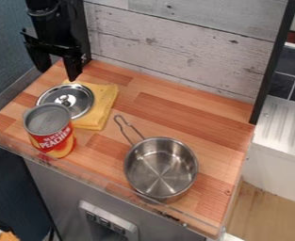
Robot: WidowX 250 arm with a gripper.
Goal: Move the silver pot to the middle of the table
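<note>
The gripper (58, 70) hangs over the back left corner of the table, above and behind the lid and cloth. Its two fingers are spread apart, with nothing between them. The silver pot (161, 168) stands upright near the front edge of the wooden table (193, 113), right of centre. Its wire handle points up and left, towards the table's middle. Between the gripper and the pot there is a wide gap.
A silver lid with a knob (80, 100) lies on a folded yellow cloth (102, 108) at the left. In front of it stands a red and yellow can (51, 134). A whitewashed plank wall (181, 42) borders the table's back; a clear low rim runs along the front.
</note>
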